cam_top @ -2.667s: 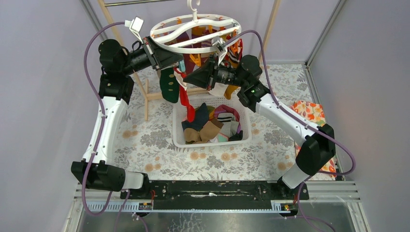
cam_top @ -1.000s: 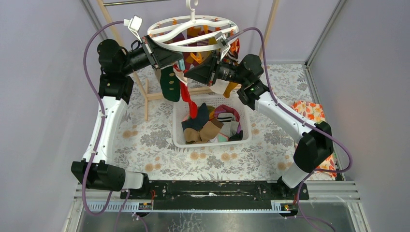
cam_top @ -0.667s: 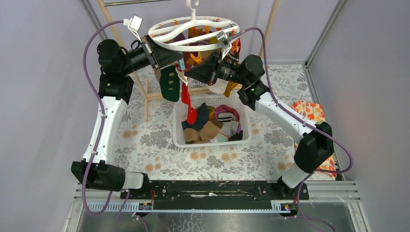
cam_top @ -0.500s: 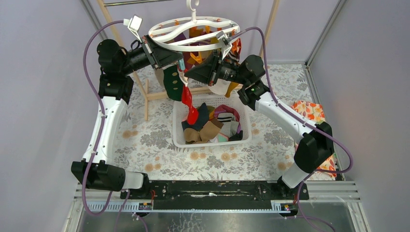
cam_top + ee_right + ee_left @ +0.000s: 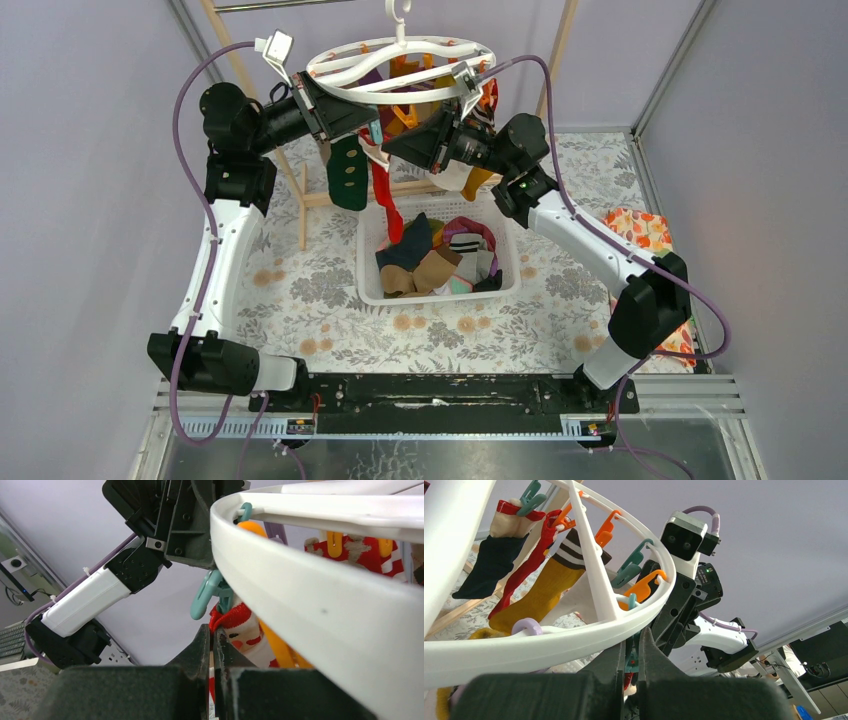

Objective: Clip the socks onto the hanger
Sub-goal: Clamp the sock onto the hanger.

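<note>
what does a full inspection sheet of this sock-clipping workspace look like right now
surface: table under grey floral cloth, flat
job's things: large white round plastic ring hanger hung by its hook, orange and teal clips; dark green dotted sock and red sock hang from it; more mixed socks in white slotted plastic basket
clutter: orange floral cloth at right; wooden frame rack behind basket
hands: left hand shut under hanger rim; right hand shut on a sock's red cuff
cables: purple cables loop off both arms, no snag seen
surroundings: plain lilac walls; keyboard and other gear seen beyond
</note>
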{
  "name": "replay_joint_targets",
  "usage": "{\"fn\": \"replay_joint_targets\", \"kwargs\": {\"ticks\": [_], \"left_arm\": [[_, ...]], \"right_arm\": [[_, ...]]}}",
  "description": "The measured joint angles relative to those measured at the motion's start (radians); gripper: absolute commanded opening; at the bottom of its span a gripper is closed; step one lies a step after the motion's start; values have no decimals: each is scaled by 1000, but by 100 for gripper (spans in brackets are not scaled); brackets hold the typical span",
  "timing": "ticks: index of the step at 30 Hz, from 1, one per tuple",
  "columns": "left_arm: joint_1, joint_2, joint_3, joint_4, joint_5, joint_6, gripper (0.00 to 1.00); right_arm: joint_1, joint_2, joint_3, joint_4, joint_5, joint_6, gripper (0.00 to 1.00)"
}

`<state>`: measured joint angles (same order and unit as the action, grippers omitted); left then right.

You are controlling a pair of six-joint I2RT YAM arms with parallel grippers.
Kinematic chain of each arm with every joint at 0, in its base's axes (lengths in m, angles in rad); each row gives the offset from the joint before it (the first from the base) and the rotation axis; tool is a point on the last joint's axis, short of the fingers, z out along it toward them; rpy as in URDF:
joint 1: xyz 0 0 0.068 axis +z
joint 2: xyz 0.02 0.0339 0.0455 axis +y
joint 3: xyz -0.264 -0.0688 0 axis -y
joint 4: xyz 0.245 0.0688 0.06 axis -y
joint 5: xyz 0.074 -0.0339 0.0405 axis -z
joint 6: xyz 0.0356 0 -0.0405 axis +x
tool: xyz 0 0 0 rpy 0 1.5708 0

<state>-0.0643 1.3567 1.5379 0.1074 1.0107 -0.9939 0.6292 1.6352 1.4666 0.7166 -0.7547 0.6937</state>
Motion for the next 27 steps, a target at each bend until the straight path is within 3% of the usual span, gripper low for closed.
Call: {"fn": "replay_joint_targets", "kwargs": {"ticks": [27], "left_arm": [[0, 0, -32, 102, 19, -77, 0]], "right_arm": [[-21, -17, -17, -11, 51, 75, 0]]}}
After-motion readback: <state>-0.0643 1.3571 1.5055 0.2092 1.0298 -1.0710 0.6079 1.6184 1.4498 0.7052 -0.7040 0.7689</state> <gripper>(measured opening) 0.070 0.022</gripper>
